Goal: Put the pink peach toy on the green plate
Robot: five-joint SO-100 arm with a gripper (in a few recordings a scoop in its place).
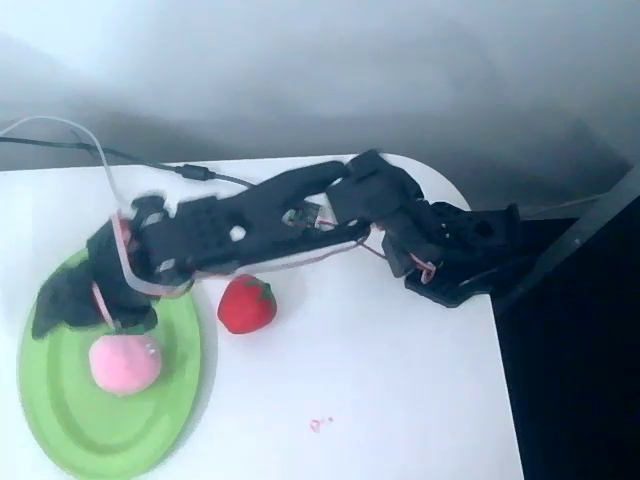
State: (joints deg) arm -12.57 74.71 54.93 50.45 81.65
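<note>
White table (400,400) with green plate (60,420), red strawberry toy (246,304), arm base (460,250), cable (60,135).

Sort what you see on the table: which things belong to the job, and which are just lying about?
Job: soft round pink peach toy; light-green oval plastic plate; the arm's black hand.
Lying about: red strawberry toy with green top; grey cable.

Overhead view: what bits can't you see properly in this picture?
- Gripper: a dark blur over the green plate; open or shut cannot be told.
- Green plate: its top rim is hidden under the arm.
- Pink peach: it lies on the plate, but any leaf is too blurred to make out.
- Red strawberry: its surface detail is too soft to see.
</note>
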